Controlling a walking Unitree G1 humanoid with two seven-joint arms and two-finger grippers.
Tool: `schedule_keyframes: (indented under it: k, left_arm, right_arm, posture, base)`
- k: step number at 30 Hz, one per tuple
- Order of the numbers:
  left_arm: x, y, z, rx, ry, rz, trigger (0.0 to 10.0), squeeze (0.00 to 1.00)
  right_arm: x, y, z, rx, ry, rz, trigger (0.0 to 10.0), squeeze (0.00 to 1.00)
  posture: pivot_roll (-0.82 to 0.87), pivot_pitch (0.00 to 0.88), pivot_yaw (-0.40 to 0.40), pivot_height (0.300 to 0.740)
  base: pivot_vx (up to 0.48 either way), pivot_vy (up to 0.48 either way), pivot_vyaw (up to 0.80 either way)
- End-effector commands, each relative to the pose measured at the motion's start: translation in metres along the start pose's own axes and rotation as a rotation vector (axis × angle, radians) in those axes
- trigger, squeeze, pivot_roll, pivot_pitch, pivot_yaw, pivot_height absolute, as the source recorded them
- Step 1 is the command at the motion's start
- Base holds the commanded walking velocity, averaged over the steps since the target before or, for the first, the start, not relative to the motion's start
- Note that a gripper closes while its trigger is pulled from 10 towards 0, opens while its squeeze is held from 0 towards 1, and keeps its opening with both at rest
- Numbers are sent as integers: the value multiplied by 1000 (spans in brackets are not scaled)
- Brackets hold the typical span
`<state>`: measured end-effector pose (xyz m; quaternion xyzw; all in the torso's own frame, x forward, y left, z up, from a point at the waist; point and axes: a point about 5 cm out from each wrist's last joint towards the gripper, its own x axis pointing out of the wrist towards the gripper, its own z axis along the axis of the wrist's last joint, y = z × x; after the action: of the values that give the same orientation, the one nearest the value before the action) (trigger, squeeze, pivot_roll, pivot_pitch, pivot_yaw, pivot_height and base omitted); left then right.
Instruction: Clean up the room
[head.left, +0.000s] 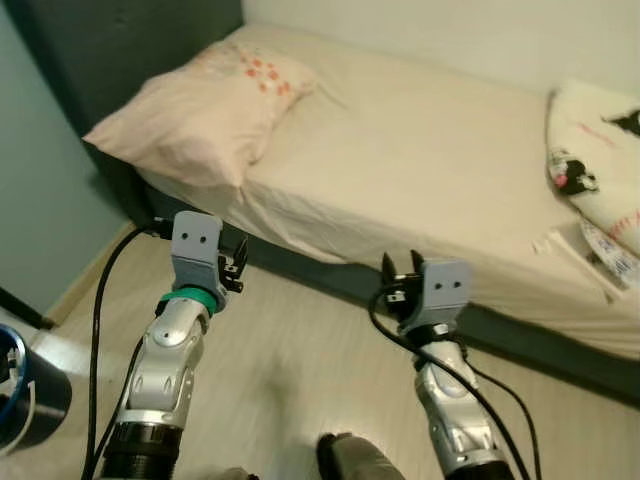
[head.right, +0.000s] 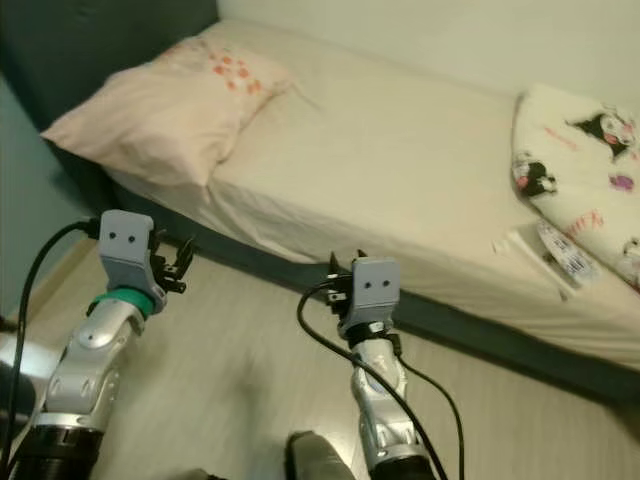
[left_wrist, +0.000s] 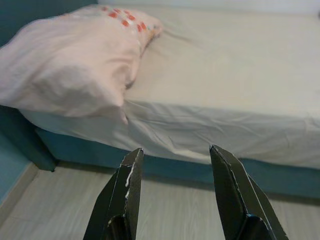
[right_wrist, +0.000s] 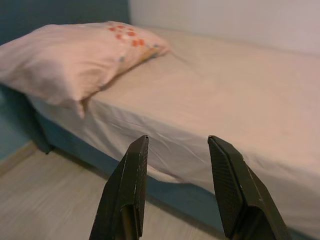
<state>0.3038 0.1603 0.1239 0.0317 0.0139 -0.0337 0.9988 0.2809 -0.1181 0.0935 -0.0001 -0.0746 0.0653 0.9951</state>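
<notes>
A bed (head.left: 420, 170) with a cream sheet stands ahead of me. A pink pillow (head.left: 205, 105) with orange flowers lies at its head, on the left. A white blanket with cartoon prints (head.right: 585, 170) is bunched at the right end. Flat white packets (head.right: 555, 250) lie on the sheet beside it. My left gripper (left_wrist: 175, 155) is held open over the floor in front of the bed, below the pillow. My right gripper (right_wrist: 177, 145) is open too, raised before the bed's middle edge. Neither holds anything.
The bed frame (head.left: 300, 265) is dark teal, with a dark headboard (head.left: 110, 40) at the left. Pale wood floor (head.left: 290, 370) lies between me and the bed. A dark round container (head.left: 25, 395) stands on the floor at my far left.
</notes>
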Motion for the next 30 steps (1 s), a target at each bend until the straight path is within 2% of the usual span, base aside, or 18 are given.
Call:
schedule_keyframes:
  k: [1,26,30]
  left_arm:
    - [-1,-4,-5,-12,26,-13,10000,0]
    - [0,-5,-5,-14,26,-20,10000,0]
    - [1,-5,-5,-15,26,-20,10000,0]
  right_arm:
    - [-4,-6,-5,-3,23,-20,10000,0]
    - [-4,-6,-5,-2,22,-19,10000,0]
    - [-4,-6,-5,-3,21,-18,10000,0]
  posture:
    - [-84,84,52,707]
    - [-84,85,51,707]
    - [-85,82,49,707]
  base:
    - [0,0,-800]
    - [0,0,-800]
    - [0,0,0]
